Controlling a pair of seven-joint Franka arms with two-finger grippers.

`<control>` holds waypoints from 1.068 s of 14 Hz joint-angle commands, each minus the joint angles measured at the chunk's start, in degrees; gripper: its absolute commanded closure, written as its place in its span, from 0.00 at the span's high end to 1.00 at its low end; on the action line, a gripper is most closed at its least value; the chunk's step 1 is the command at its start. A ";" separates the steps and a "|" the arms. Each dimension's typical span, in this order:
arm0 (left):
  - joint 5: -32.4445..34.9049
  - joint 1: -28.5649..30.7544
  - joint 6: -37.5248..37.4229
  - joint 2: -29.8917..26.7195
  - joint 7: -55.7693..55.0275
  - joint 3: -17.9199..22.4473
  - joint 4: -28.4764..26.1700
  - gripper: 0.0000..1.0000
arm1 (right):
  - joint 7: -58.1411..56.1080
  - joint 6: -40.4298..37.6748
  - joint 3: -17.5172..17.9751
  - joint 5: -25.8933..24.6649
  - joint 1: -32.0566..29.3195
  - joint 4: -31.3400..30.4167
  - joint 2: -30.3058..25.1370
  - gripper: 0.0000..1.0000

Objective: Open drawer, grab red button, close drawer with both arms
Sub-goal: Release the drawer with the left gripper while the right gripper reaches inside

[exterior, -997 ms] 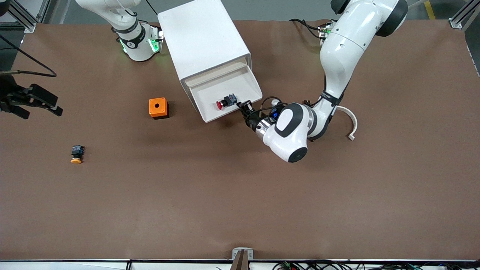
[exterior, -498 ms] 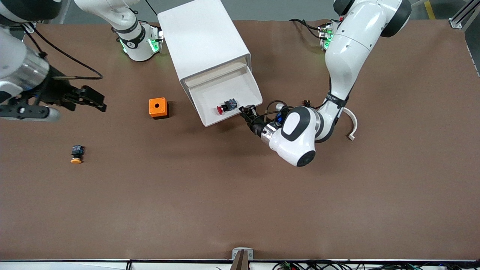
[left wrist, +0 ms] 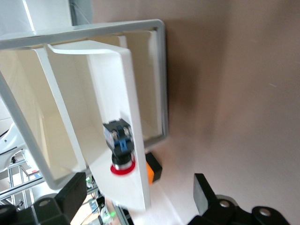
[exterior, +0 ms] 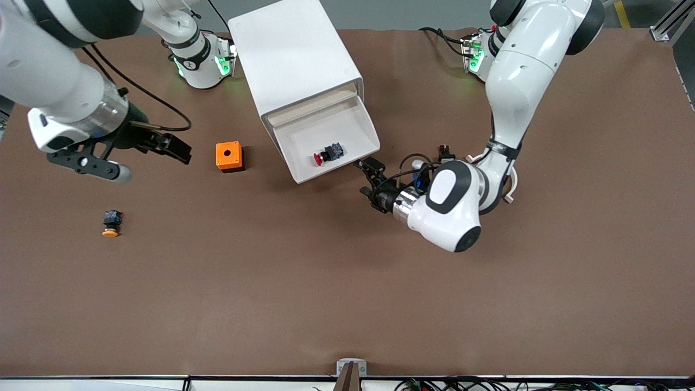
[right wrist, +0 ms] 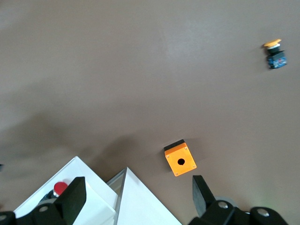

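Note:
The white cabinet (exterior: 296, 60) has its drawer (exterior: 304, 165) pulled open. The button (exterior: 327, 153), red cap on a black body, lies on its side in the drawer near the drawer's front wall. My left gripper (exterior: 370, 178) is open and empty, well above the table just in front of the drawer, apart from it. In the left wrist view the button (left wrist: 119, 146) lies in the drawer (left wrist: 133, 117), ahead of the open left gripper (left wrist: 138, 187). My right gripper (exterior: 171, 147) is open and empty, up over the table beside the orange box. In the right wrist view the right gripper (right wrist: 137, 187) is over the table.
An orange box with a hole (exterior: 229, 156) stands beside the drawer toward the right arm's end; it also shows in the right wrist view (right wrist: 180, 160). A yellow-capped button (exterior: 111, 223) lies nearer the front camera. A white curved piece (exterior: 509, 182) lies by the left arm.
My left gripper has drawn back from the drawer's front, toward the front camera. My right arm has swung in from the table's end toward the orange box. The drawer has slid a little further open, carrying the button with it.

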 commanded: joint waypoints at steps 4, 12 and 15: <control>0.82 2.59 -0.54 -2.28 13.68 5.94 0.95 1.00 | 18.01 1.02 -0.48 -5.13 7.35 1.10 1.84 1.00; 12.50 2.86 -0.54 -3.17 40.04 11.40 0.78 1.00 | 38.71 2.16 -0.57 5.93 12.52 0.67 7.73 1.00; 15.40 2.25 1.12 -3.17 49.26 13.94 0.78 1.00 | 47.96 6.63 -0.57 6.92 16.12 0.58 10.72 1.00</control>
